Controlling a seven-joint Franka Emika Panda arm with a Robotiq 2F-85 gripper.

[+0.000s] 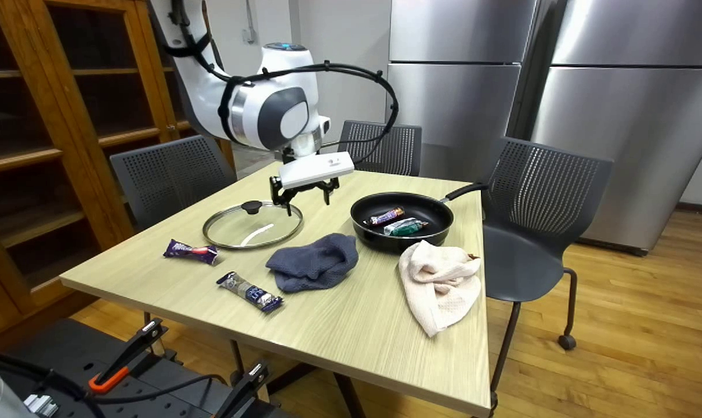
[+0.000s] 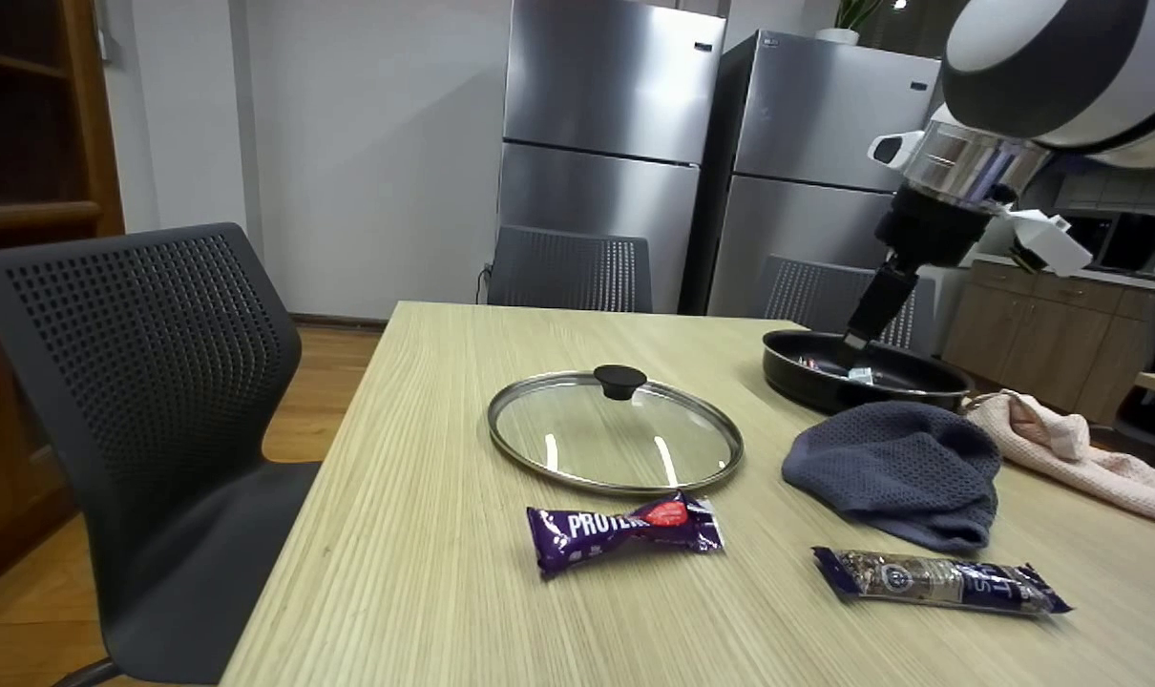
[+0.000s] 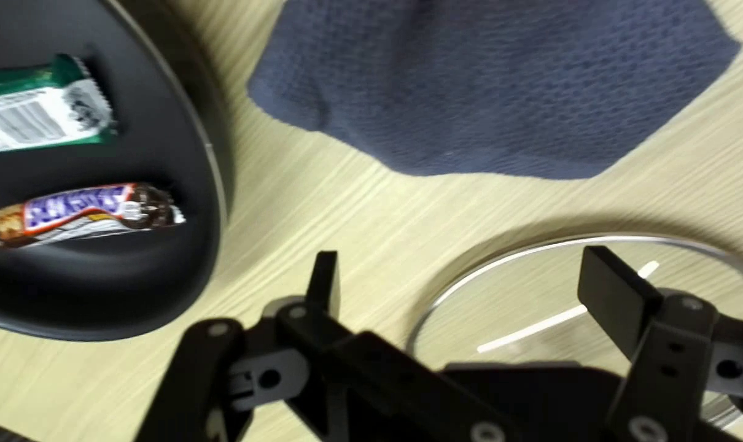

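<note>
My gripper (image 1: 308,208) hangs open above the table, nothing between its fingers. In the wrist view, one of its fingers (image 3: 614,294) overlaps the glass lid (image 3: 519,288), which lies flat with its black knob up in both exterior views. A black frying pan (image 1: 435,217) stands beside the lid; inside are a green-wrapped bar (image 3: 46,116) and a brown-and-purple bar (image 3: 80,212). A crumpled navy cloth (image 1: 313,264) lies between pan and lid, toward the table's near side. Closer to that side are a purple protein bar (image 2: 625,536) and a bar in a clear-and-navy wrapper (image 2: 940,582).
A pale pink cloth (image 1: 438,284) lies by the table's edge, next to the pan. The pan's handle (image 1: 466,191) points outward over that edge. Grey chairs (image 1: 545,191) surround the table (image 1: 351,342). Clamps (image 1: 127,354) sit on the dark robot mount. Steel refrigerators (image 2: 606,219) stand behind.
</note>
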